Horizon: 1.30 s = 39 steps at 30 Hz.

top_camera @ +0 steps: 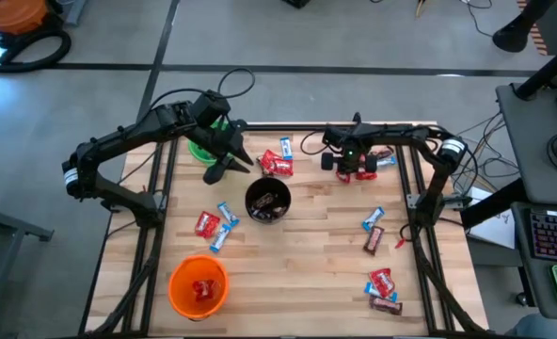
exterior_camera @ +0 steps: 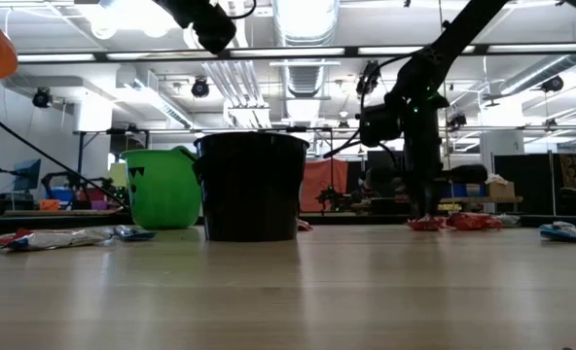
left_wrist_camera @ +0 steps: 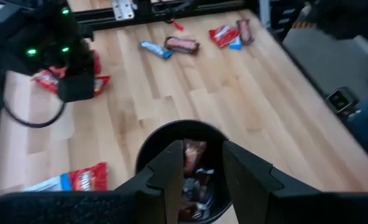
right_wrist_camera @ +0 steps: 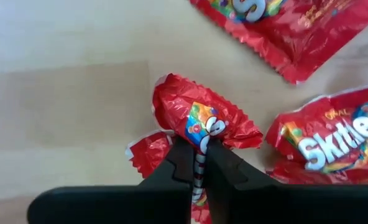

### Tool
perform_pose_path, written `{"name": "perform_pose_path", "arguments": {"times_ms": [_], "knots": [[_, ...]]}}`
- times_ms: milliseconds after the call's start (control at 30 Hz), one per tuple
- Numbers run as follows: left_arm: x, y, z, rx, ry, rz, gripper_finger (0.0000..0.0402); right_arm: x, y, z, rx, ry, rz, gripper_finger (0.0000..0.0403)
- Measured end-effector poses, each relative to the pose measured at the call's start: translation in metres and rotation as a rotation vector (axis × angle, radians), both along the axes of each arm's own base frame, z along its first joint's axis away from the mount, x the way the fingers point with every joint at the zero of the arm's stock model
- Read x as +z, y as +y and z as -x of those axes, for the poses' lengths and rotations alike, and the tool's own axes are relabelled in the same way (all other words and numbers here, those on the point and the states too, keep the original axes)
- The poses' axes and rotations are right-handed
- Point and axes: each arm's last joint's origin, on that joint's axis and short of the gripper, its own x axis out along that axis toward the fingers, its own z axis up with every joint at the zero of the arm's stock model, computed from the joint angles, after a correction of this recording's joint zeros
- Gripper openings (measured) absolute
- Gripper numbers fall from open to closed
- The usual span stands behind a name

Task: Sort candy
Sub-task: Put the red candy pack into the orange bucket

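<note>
Pinched tight in our right gripper sits a red candy packet; next we lift it toward the orange cup. Left gripper hangs half-spread over the black cup.

Grey concrete floor is running all around the wooden table, with dark seams crossing it, and an orange vacuum is sitting in the far corner with its black hose curling out. A desk is standing off to one side with a keyboard glowing on it. Long ceiling lights are shining over pipes and ducts, and cluttered benches are lining the back of the room.
</note>
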Motion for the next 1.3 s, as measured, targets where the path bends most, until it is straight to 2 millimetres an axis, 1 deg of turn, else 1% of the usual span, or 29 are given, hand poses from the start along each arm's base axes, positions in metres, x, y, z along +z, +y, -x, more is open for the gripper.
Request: {"name": "perform_pose_path", "arguments": {"times_ms": [167, 333, 500, 700, 933, 1067, 1167, 1300], "knots": [[-0.001, 0.001, 0.001, 0.025, 0.022, -0.048, 0.0097, 0.010, 0.010, 0.001, 0.050, 0.018, 0.017, 0.0008], [-0.001, 0.001, 0.001, 0.025, 0.022, -0.050, 0.0097, 0.021, 0.017, 0.002, 0.076, 0.023, 0.042, 0.0008], [-0.001, 0.001, 0.001, 0.028, 0.023, -0.048, 0.0097, 0.036, 0.025, 0.002, 0.101, -0.016, 0.081, 0.0008], [-0.001, 0.002, 0.000, 0.040, 0.023, -0.042, 0.0097, 0.061, 0.037, 0.004, 0.151, -0.091, 0.137, 0.0008], [0.001, 0.002, -0.002, 0.069, 0.006, -0.022, 0.0097, 0.094, 0.051, 0.013, 0.186, -0.194, 0.229, 0.0008], [0.004, 0.004, -0.004, 0.095, -0.028, -0.011, 0.0096, 0.110, 0.059, 0.016, 0.219, -0.268, 0.277, 0.0008], [0.006, 0.004, -0.005, 0.108, -0.042, -0.001, 0.0096, 0.119, 0.063, 0.015, 0.244, -0.331, 0.317, 0.0008], [0.007, 0.005, -0.006, 0.116, -0.053, 0.004, 0.0096, 0.124, 0.066, 0.012, 0.277, -0.388, 0.344, 0.0008]]}}
